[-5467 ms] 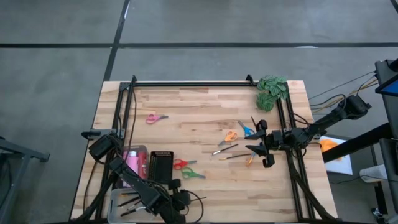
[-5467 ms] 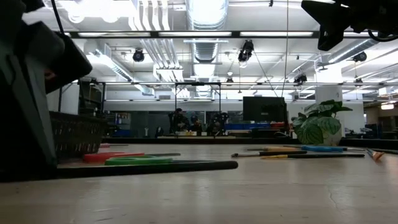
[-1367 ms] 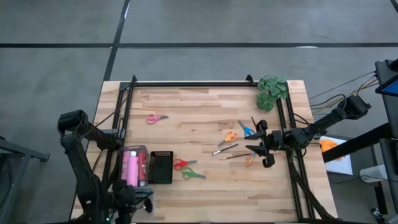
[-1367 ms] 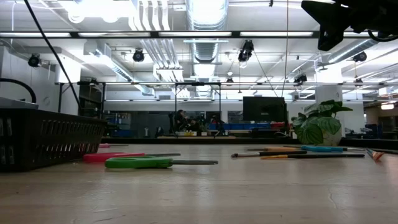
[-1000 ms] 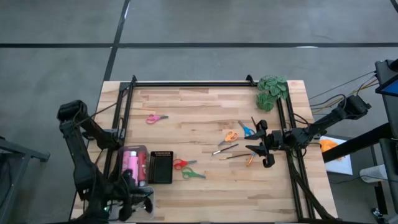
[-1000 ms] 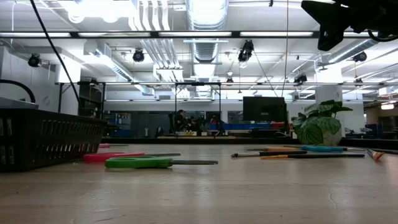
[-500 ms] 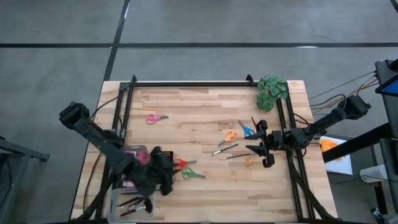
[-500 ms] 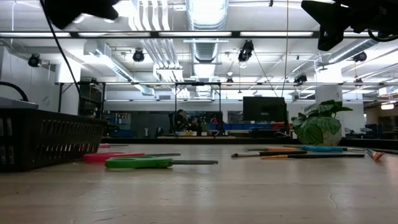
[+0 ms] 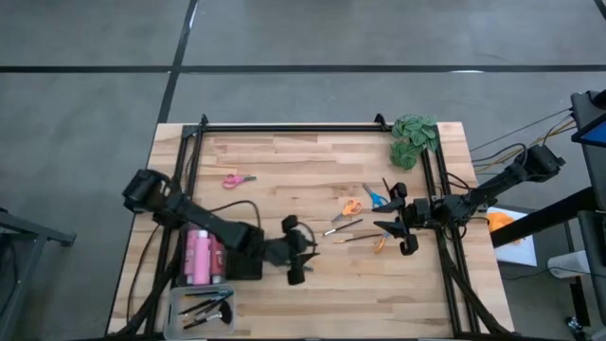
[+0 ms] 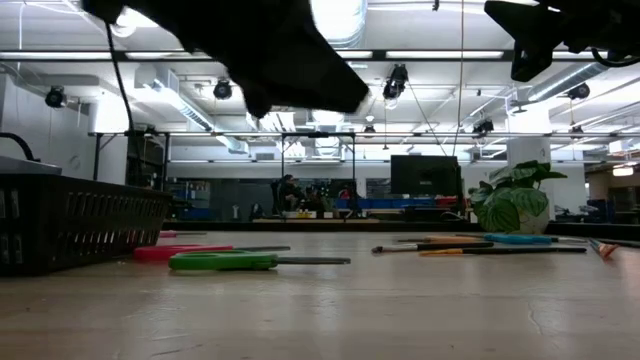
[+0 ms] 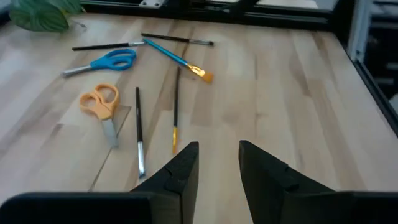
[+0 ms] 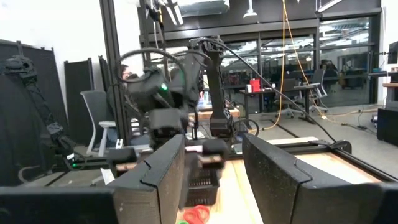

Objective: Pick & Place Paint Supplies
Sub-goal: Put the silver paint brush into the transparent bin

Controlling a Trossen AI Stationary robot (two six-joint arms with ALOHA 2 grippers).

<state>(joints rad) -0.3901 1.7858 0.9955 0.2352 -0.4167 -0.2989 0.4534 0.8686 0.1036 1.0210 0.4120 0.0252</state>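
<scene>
Paint supplies scattered on the wooden counter (image 9: 284, 152)

No readable writing. Left end effector (image 9: 297, 258) hovers empty, fingers narrowly apart, above the red and green scissors (image 10: 222, 261) beside the black basket (image 10: 80, 225). Right end effector (image 9: 401, 227) (empty, moderately parted) waits near the right edge, by orange scissors (image 11: 102, 102), blue scissors (image 11: 109, 62) and thin brushes (image 11: 139, 130).

Even overhead lighting; ceiling lights (image 10: 330, 20) glare at the low view's top. Tabletop (image 9: 312, 161) shadows faint. Left arm (image 10: 260, 45) blurred; nearest tabletop unfocused in the low view.
</scene>
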